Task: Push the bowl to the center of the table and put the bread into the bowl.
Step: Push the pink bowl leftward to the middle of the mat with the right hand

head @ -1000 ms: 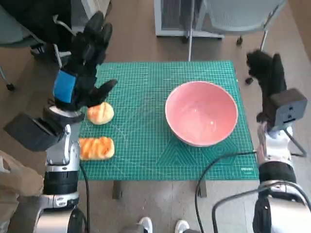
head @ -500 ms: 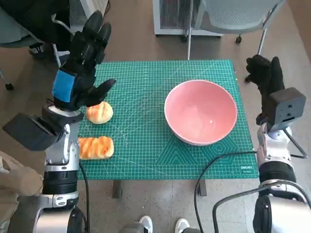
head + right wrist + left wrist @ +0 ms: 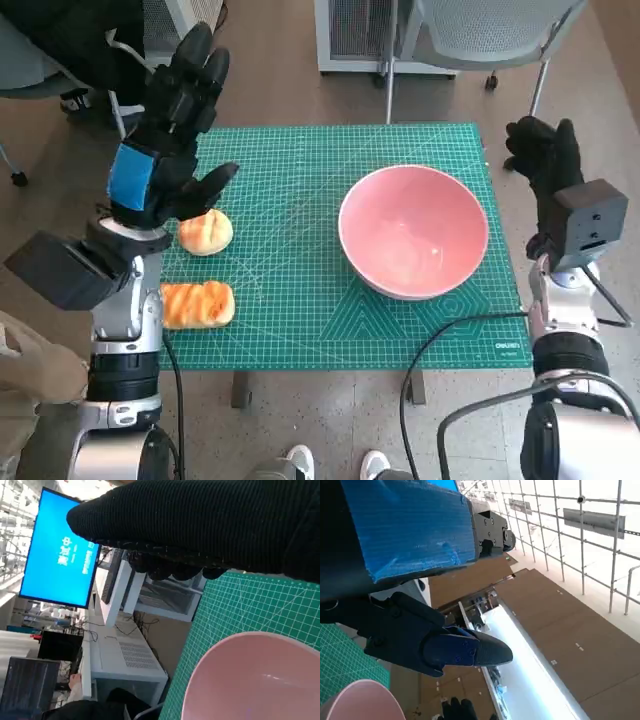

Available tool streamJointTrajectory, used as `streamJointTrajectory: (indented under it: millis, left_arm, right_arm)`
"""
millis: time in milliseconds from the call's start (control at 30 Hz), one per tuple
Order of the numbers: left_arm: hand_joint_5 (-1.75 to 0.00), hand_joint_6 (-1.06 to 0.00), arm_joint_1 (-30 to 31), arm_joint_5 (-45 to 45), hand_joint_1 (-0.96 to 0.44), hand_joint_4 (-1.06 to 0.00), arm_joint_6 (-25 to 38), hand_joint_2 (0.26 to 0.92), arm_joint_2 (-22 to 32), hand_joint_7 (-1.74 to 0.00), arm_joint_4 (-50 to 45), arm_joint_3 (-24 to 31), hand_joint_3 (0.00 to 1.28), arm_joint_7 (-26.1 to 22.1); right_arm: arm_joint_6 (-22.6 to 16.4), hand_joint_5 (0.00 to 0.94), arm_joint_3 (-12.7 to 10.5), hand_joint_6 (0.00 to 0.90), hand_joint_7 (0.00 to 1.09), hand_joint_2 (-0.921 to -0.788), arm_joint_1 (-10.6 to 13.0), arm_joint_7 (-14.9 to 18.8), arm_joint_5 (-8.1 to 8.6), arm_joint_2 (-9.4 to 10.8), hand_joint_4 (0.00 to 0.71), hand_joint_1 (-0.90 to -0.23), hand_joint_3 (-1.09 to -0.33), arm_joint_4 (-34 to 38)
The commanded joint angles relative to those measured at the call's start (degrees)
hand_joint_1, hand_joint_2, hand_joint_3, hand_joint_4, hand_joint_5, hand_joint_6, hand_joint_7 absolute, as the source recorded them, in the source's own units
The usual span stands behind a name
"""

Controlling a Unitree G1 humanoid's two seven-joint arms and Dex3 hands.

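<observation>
A green cutting mat (image 3: 300, 290) with a white grid covers the desk, which stands on a brown floor (image 3: 280, 70). Chair legs and a pale cabinet base show beyond the far edge, and a pair of white shoes (image 3: 330, 465) shows at the near edge.

The pink bowl (image 3: 413, 232) sits on the right half of the mat, off the middle, with nothing in it. Two pieces of bread lie at the left side: a round bun (image 3: 205, 231) and, nearer the robot, an oblong toasted piece (image 3: 197, 304).

The left hand (image 3: 165, 140) is raised above the left edge of the desk, fingers (image 3: 190, 70) spread and pointing away from the robot, thumb out toward the bun; it holds nothing. The right hand (image 3: 545, 160) hangs just off the right edge of the desk beside the bowl, apart from it, with its fingers loosely apart and nothing in its grasp.

The left wrist view looks upward past the blue tape to a ceiling with a bright light strip (image 3: 520, 650), catching only a sliver of mat and bowl rim (image 3: 365, 700). The right wrist view alone shows a lit blue screen (image 3: 62, 555), white desks and a person's hand (image 3: 75, 680) beyond the bowl.
</observation>
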Motion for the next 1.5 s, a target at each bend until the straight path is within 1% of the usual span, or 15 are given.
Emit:
streamJointTrajectory:
  millis: [33,267,433,567,800,1133,1233,1400,1500]
  left_arm:
    - [0.00,-0.11,1.0,-0.5,-0.68,-0.08,0.8,0.921,0.7,-0.13,-1.4,0.3,0.30,-0.5]
    - [0.00,-0.10,1.3,-0.7,-0.67,-0.07,1.3,0.921,0.8,-0.13,-2.1,0.4,0.30,-0.6]
    - [0.00,-0.10,1.8,-1.2,-0.67,-0.06,1.6,0.921,0.9,-0.13,-2.7,0.7,0.31,-1.0]
    - [0.00,-0.09,2.3,-1.7,-0.65,-0.06,1.5,0.921,0.6,-0.14,-2.8,0.8,0.31,-1.1]
    - [0.00,-0.08,2.6,-1.8,-0.65,-0.06,1.6,0.921,0.6,-0.14,-3.2,0.7,0.31,-1.0]
    - [0.00,-0.08,2.8,-1.7,-0.65,-0.06,1.8,0.921,0.5,-0.15,-3.5,0.7,0.31,-0.8]
    - [0.00,-0.08,3.1,-1.6,-0.65,-0.06,2.3,0.921,0.7,-0.16,-4.3,0.8,0.31,-0.6]
    - [0.00,-0.08,3.3,-1.6,-0.65,-0.06,2.5,0.921,0.7,-0.16,-4.6,0.9,0.31,-0.5]
    - [0.00,-0.07,3.7,-1.6,-0.64,-0.06,3.1,0.921,0.9,-0.16,-5.3,1.1,0.31,-0.2]
  right_arm:
    - [1.3,0.003,0.1,0.027,0.31,-0.921,1.0,-0.5,-0.30,0.3,0.159,-0.616,-0.850,1.4]
    - [1.3,0.002,0.0,0.031,0.30,-0.921,1.1,-0.6,-0.43,0.4,0.159,-0.621,-0.846,1.6]
    - [1.3,0.005,0.1,0.035,0.29,-0.921,1.7,-1.0,-0.75,0.8,0.167,-0.629,-0.838,2.0]
    - [2.4,0.007,0.1,0.042,0.28,-0.921,2.4,-1.6,-1.15,1.2,0.174,-0.652,-0.823,3.1]
    - [3.1,0.006,0.3,0.048,0.27,-0.921,2.8,-1.9,-1.48,1.2,0.177,-0.641,-0.822,3.4]
    - [3.7,0.004,0.3,0.055,0.26,-0.921,2.9,-2.0,-1.49,1.2,0.178,-0.630,-0.825,3.5]
    - [4.6,0.004,0.2,0.057,0.26,-0.921,3.0,-1.9,-1.37,1.3,0.178,-0.621,-0.826,3.8]
    - [4.8,0.003,0.1,0.060,0.25,-0.921,3.0,-1.9,-1.37,1.4,0.179,-0.615,-0.828,3.7]
    - [5.5,0.002,-0.2,0.062,0.25,-0.921,3.5,-1.8,-0.94,1.9,0.177,-0.612,-0.828,4.0]
